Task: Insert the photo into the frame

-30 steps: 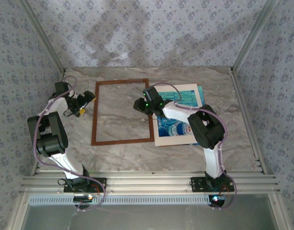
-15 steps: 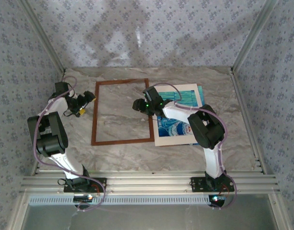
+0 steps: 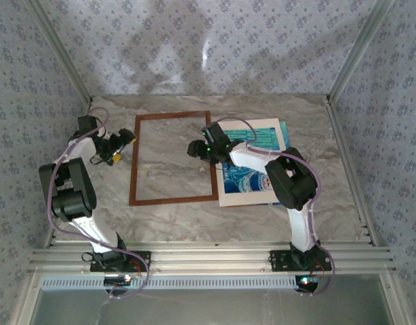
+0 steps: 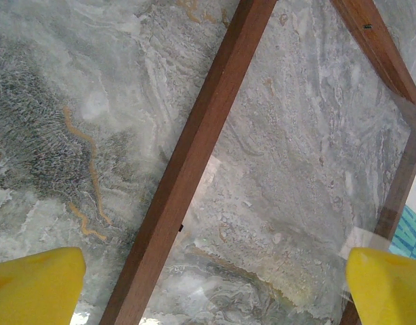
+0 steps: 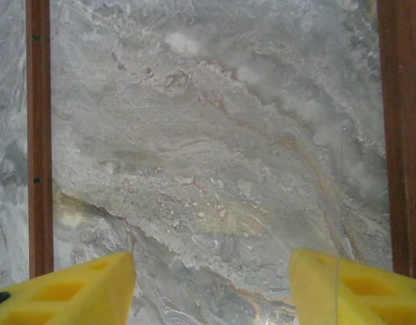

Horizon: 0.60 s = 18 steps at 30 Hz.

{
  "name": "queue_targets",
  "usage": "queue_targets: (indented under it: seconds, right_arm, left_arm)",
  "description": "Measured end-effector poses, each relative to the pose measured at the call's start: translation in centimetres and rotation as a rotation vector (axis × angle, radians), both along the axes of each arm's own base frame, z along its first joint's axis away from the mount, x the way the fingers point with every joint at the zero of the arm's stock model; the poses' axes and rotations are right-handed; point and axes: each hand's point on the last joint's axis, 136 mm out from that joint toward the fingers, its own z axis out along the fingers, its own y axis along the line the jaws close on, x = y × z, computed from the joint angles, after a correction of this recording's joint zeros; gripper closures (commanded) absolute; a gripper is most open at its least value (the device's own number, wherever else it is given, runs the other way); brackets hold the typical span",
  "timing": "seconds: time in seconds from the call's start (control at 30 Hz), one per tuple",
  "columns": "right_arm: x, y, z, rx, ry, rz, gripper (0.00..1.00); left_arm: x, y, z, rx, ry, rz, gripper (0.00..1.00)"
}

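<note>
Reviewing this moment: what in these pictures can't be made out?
- Top view: the right arm covers much of the blue-teal rectangular photo; its lettering is unreadable.
- Left wrist view: picture edges cut off the thin reddish-brown wooden frame.
- Top view: whether glass sits in the frame is too faint to tell.

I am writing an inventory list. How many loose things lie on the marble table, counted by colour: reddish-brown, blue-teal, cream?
Reddish-brown, wooden picture frame: 1
Blue-teal, photo: 1
Cream, mat border: 1
Total: 3
</note>
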Motion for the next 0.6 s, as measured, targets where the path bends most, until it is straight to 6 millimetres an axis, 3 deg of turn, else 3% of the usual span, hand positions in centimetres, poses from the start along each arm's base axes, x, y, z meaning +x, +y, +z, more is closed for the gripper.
queue_targets:
  seconds: [0.13,0.27,0.6]
  right_arm:
    - [0.2,-0.5,0.0,-0.039,-0.010,-0.007,0.18]
    - [0.4,-1.4,-0.2,-0.100,-0.011,-0.026,0.10]
    - [0.4,-3.7,-0.4,-0.233,-0.010,-0.063,0.10]
  left_arm:
    - [0.0,0.0,0.0,0.000,0.000,0.000,0.01]
    - [0.0,0.0,0.0,0.000,0.000,-0.002,0.02]
    - [-0.1,0.0,-0.1,-0.001,0.007,-0.002,0.01]
